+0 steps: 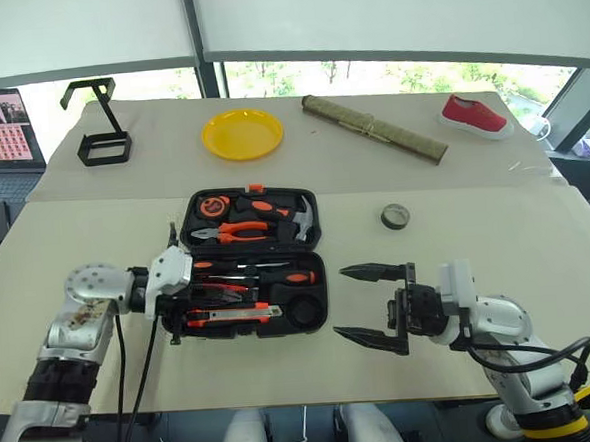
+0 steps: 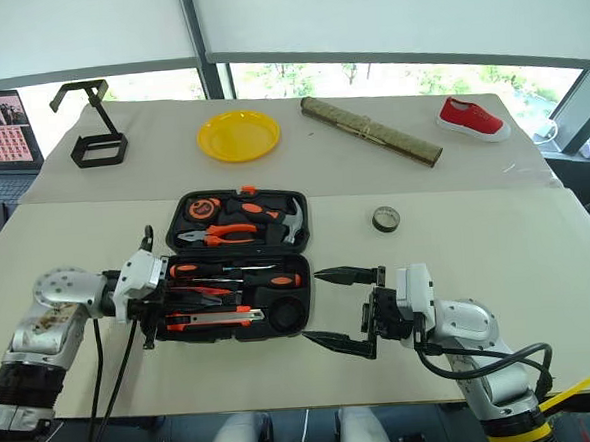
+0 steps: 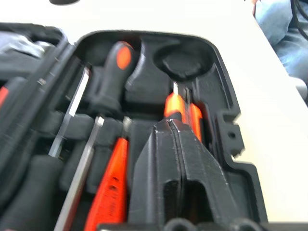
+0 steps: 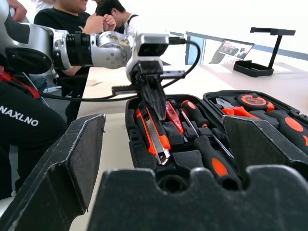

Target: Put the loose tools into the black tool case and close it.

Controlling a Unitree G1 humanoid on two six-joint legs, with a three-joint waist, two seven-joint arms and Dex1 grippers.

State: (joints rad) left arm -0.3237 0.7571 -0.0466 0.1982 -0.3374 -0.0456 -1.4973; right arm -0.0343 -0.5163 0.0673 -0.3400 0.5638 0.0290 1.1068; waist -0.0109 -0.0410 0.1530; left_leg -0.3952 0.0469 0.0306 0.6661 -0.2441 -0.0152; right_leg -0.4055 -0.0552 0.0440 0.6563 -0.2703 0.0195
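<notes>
I am seeing the black tool case point(image 1: 253, 261) lying open with screwdrivers point(image 1: 269, 279) and knife point(image 1: 226, 316) inside; my left hand point(image 1: 181, 315), pinched together, is hovering over it, my right hand point(image 1: 372, 303) is gaping wide beside it, and the tape roll point(image 1: 396, 216) is sitting on the table point(image 1: 478, 260).

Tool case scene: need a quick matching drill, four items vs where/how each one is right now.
Items:
1. small dark tape roll
2. utility knife
3. left gripper
4. right gripper

States:
A. open, beside the case
B. shut, over the case's near half
C. on the table, outside the black tool case
D. lying in the case's near half

Pairs: 1-C, 2-D, 3-B, 4-A
</notes>
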